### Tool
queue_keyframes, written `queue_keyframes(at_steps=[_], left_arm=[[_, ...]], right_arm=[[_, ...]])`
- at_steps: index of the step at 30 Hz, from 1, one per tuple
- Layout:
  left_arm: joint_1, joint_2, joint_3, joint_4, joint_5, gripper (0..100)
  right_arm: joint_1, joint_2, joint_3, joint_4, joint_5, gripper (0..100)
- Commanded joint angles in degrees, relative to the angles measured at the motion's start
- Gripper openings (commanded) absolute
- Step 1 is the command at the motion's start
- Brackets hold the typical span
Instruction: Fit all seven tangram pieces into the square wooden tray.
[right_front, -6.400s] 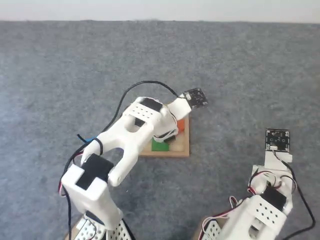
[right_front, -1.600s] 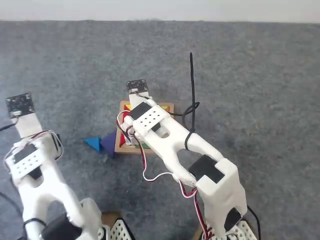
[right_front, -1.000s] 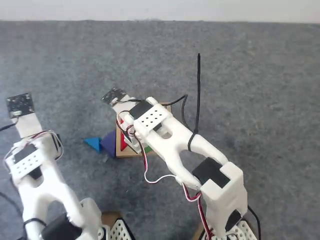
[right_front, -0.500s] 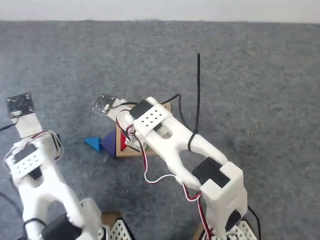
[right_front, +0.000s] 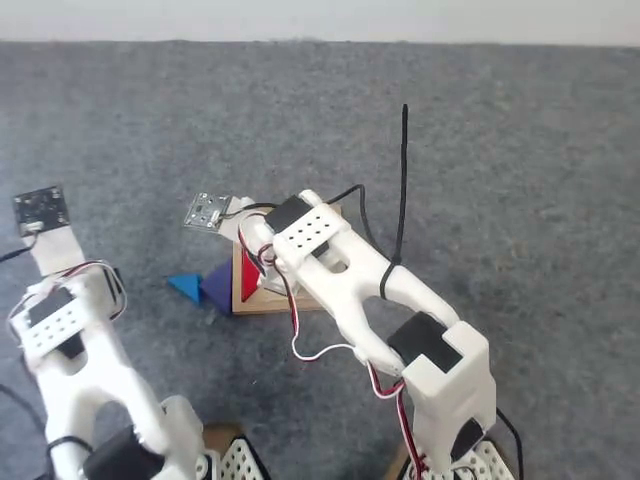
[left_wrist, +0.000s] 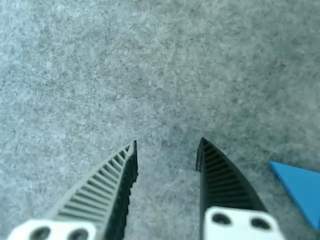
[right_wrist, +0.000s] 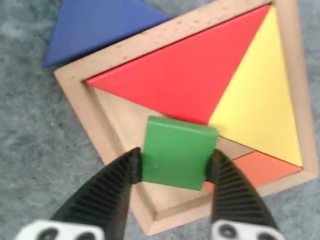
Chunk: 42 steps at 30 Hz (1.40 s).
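Right tool (right_wrist: 174, 162) is clamped on the small green square wooden piece (right_wrist: 176, 150), one finger on each of two opposite sides, jaws only as wide as the piece. The piece sits over the square wooden tray (right_wrist: 150, 44), above the bare-wood part of its floor. Its far edge overlaps the spot where the large red triangle (right_wrist: 185, 75) & the large yellow triangle (right_wrist: 257, 95) meet. Can't tell if it touches the floor or those pieces.

Red & yellow lie flat in the tray, edge to edge, red along one rim, yellow along the next. A small orange piece (right_wrist: 257, 167) lies flat beside yellow, against the rim; its shape is partly hidden by a finger. A dark blue triangle (right_wrist: 95, 25) lies outside the tray on the grey felt-like worktop (left_wrist: 150, 60), right by the outer rim on red's side.

High view: the right arm (right_front: 340, 270) stretches over the tray & covers most of it. The dark blue tri. is just left of the tray, w/ a light blue triangle (right_front: 185, 287) just beside it on the side away from the tray. The left arm (right_front: 70, 340) is folded back at the left edge, well apart from the tray. Left tool (left_wrist: 168, 150) is part open, nothing btwn its fingers, over bare worktop, w/ the light blue tri. near one finger.
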Motion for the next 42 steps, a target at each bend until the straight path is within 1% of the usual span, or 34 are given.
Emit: queue_keyframes(at_steps=[1, 5, 13, 15, 17, 20, 23, 25, 27, 30, 33, 36, 42], left_arm=[[0.53, -0.26, -1.71, 0.53, -0.62, 18], [0.53, -0.26, -1.71, 0.53, -0.62, 18], [0.53, -0.26, -1.71, 0.53, -0.62, 18], [0.44, -0.26, -1.63, 0.53, -0.62, 18], [0.44, -0.26, -1.63, 0.53, -0.62, 18], [0.53, -0.26, -1.63, 0.53, -0.62, 18], [0.53, -0.26, -1.63, 0.44, -0.62, 18], [0.53, -0.26, -1.63, 0.44, -0.62, 18], [0.53, -0.18, -1.63, 0.44, -0.62, 18], [0.62, -0.18, -1.63, 0.35, -0.62, 18], [0.62, -0.18, -1.63, 0.35, -0.62, 18], [0.62, -0.26, -1.10, 0.26, -0.62, 18], [0.53, -0.26, -1.10, 0.26, -0.62, 18]], right_arm=[[0.48, -3.65, -1.14, -1.01, 0.79, 24.8], [0.31, -3.74, -1.14, -0.84, 0.70, 24.8], [-3.12, -4.44, 1.85, 0.22, 0.53, 24.9], [-1.80, -5.23, 1.49, 0.40, -0.70, 24.9], [1.63, -7.96, 1.49, 0.04, -3.60, 25.0], [6.29, -14.81, 2.20, 0.22, -6.42, 25.0], [8.92, -22.73, 6.77, -0.31, -7.38, 24.7], [9.54, -26.07, 12.57, -1.54, -8.62, 20.9], [9.98, -26.77, 18.99, -3.82, -10.02, 13.0], [10.15, -25.89, 27.25, -10.95, -10.64, 4.1], [9.19, -25.01, 30.51, -15.25, -11.60, 4.6], [7.52, -23.87, 30.42, -15.60, -12.22, 6.3], [4.70, -20.00, 30.24, -17.80, -12.22, 6.3]])
